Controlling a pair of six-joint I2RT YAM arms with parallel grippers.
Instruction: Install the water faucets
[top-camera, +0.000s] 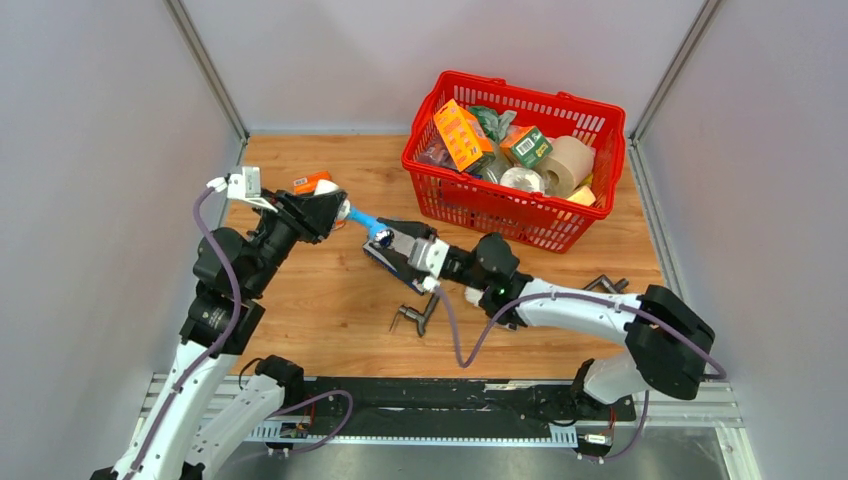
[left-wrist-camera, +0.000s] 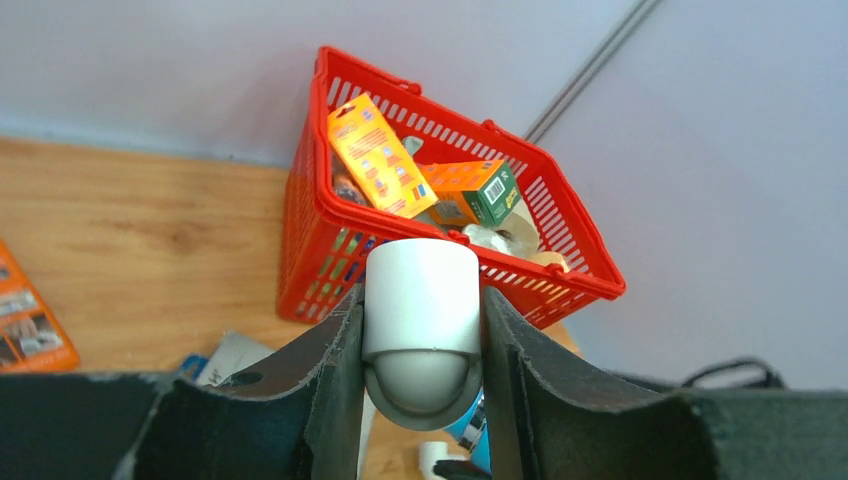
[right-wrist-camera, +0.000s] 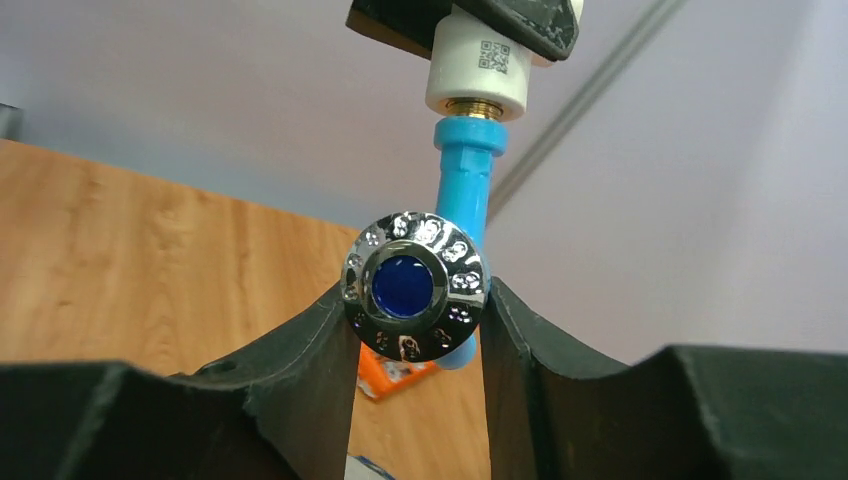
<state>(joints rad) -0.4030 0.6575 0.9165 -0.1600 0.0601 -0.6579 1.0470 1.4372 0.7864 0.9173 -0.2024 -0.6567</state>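
Faucet (top-camera: 362, 221), one; left pincer (top-camera: 333, 212), right pincer (top-camera: 388, 240).

Faucet (top-camera: 362, 222) over mid table (top-camera: 320, 300), between grippers: left gripper (top-camera: 335, 212) at its left end, right gripper (top-camera: 395, 240) at its right. Basket (top-camera: 470, 205) far right, behind both (boxes (top-camera: 462, 135), rolls (top-camera: 568, 162) inside). Metal tap (top-camera: 415, 318) on table before right gripper. Packet (top-camera: 310, 182) behind left gripper.

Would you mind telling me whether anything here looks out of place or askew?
Nothing looks spilled or broken. A metal tap lies loose on the table on the near side of the right arm, a second tap on its far side, and the orange box in the basket leans askew.
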